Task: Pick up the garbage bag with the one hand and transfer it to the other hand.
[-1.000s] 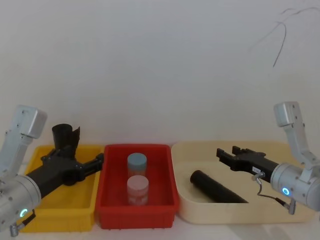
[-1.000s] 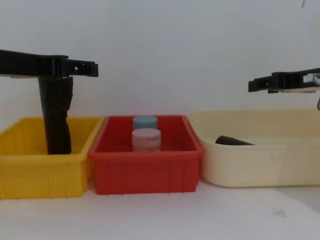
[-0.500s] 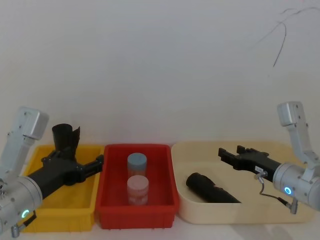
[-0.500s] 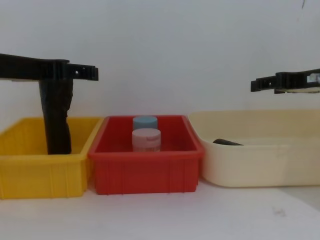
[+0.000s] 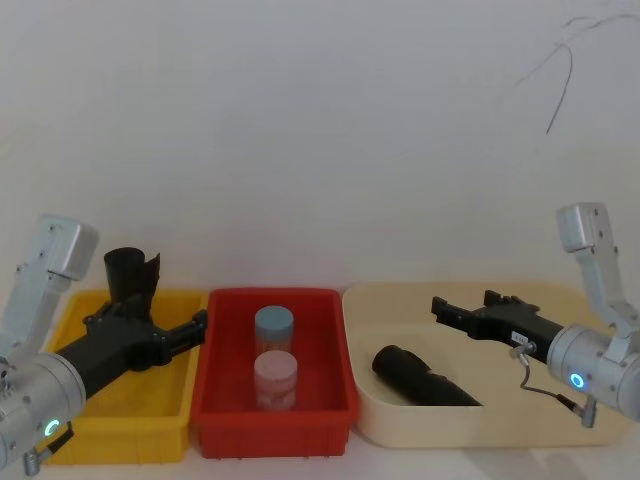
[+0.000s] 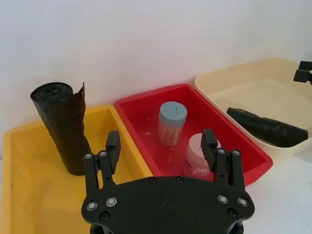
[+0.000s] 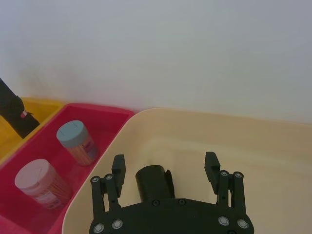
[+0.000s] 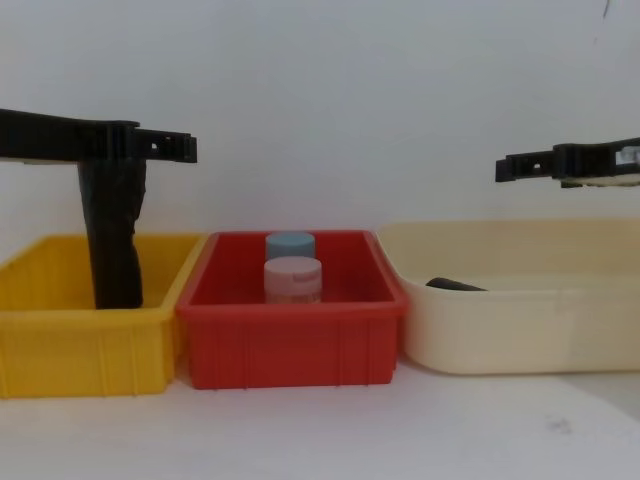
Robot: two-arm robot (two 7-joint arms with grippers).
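Black crinkled plastic marks the garbage bag (image 5: 130, 275), a thick roll standing upright at the far edge of the yellow bin (image 5: 120, 435). Standing on end, its upper half is clear of the bin walls, which should make a sideways grasp easy.

The left gripper (image 5: 198, 325) hovers over the bin's right edge, level with the roll's upper part but just beside it. Its jaws are spread wide with nothing between them, so the pick-up is not yet made. To my eye it needs to swing toward the far edge until the roll sits between the fingers (image 6: 112, 146).

The right gripper (image 5: 462, 305) hangs above the cream tray (image 5: 400, 425), near its middle, jaws likewise released and empty. That seems a sensible waiting spot for the handover.

Another roll of black garbage bags lies flat in the tray beneath it and could be mistaken for the target. Two lidded jars (image 5: 274, 325) stand in the red bin (image 5: 270, 425) between.
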